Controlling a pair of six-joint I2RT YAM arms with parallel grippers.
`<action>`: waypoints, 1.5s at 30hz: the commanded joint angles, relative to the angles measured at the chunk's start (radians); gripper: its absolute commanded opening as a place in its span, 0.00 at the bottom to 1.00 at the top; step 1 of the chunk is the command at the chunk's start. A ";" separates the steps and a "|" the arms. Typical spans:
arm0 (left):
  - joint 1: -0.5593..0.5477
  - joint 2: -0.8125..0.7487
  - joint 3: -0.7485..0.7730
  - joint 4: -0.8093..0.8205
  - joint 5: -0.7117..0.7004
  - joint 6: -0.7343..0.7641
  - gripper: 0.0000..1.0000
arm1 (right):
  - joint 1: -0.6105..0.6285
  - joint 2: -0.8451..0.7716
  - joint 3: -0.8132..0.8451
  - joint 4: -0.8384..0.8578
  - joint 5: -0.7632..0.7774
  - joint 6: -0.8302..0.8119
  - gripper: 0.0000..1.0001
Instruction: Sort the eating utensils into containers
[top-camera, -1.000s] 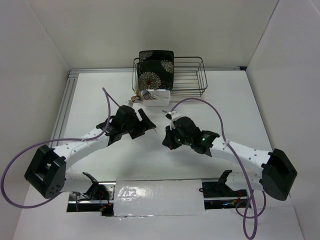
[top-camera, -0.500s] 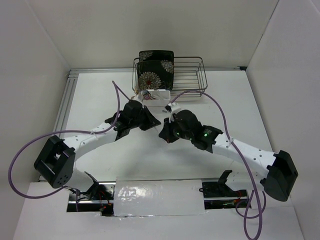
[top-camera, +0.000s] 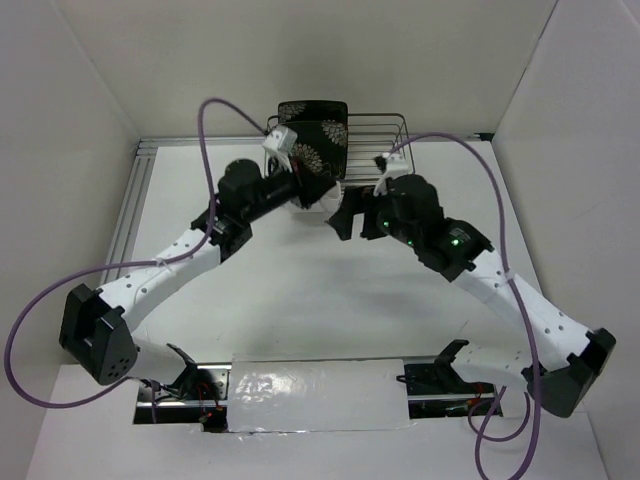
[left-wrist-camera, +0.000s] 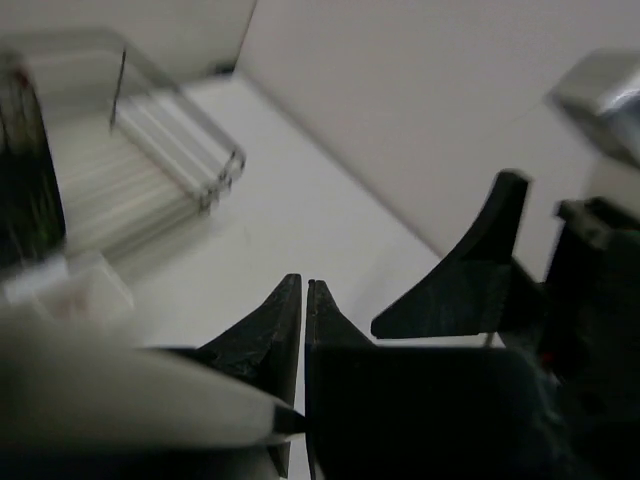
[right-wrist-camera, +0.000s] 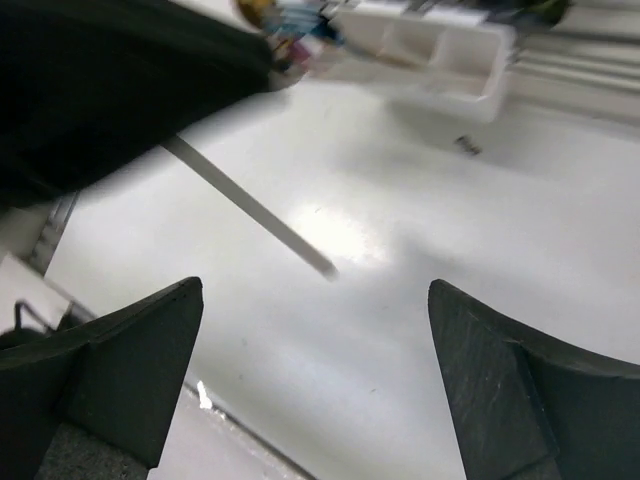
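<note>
- Got the left arm (top-camera: 170, 270) and right arm (top-camera: 500, 285) stretched across the bench (top-camera: 330, 300) to its far end now, moved up from the middle within the last second.
- Still moving, high above the bench near the wire rack (top-camera: 380, 150), with a black floral plate (top-camera: 313, 125) propped in its left end.
- Spotting the white tub (right-wrist-camera: 490, 90) just in front of that rack, close to both arm tips.
- Seeing the right gripper (right-wrist-camera: 312, 300) sprung wide apart with nothing between the fingers (right-wrist-camera: 110, 360), after being clamped tight a moment ago.
- Seeing the left gripper (left-wrist-camera: 304, 290) gone the other way: wide before, now pinched nearly closed, apparently grasping a pale chopstick (right-wrist-camera: 250, 205).
- Reads like a handover, right to left. Leaves the chopstick poking out over bare bench, near the tub but not in it yet.
- Probably just needs carrying over the tub and letting go.
</note>
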 joint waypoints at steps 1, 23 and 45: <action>0.045 0.043 0.182 0.233 0.191 0.349 0.00 | -0.088 -0.062 0.047 -0.092 0.040 -0.040 1.00; 0.272 0.482 0.354 0.546 0.670 0.562 0.00 | -0.174 -0.146 -0.162 0.021 0.119 -0.045 1.00; 0.283 0.584 0.358 0.531 0.785 0.579 0.40 | -0.179 -0.065 -0.122 0.088 0.142 -0.022 1.00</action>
